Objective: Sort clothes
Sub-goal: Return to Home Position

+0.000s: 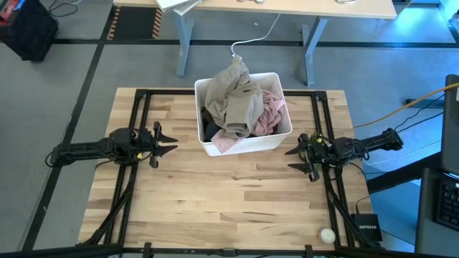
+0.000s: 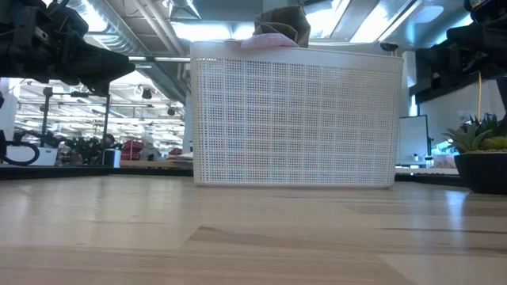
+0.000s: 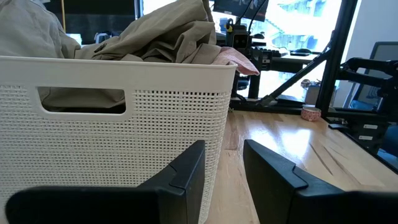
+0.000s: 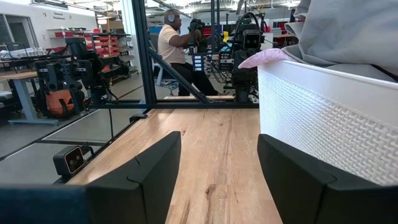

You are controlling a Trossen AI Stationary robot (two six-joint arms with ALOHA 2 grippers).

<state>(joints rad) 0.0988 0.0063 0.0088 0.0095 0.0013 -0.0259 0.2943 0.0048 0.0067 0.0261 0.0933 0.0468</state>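
Pale butcher-block planks form the table (image 1: 215, 193), where a white perforated plastic bin (image 1: 247, 143) sits heaped with the clothes (image 1: 240, 104) — crumpled khaki over soft pink and black. Left gripper (image 1: 171, 140) and right gripper (image 1: 292, 159) flank it, dark fingers parted — grasping nothing.

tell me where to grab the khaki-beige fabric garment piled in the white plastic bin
Grip the khaki-beige fabric garment at its bunched peak, which rises above the rim of the white perforated plastic bin, coming straight down from above. It lies on top of the pale pink garment, and the bin walls block a sideways approach. Both the left gripper and right gripper look open beside the bin.
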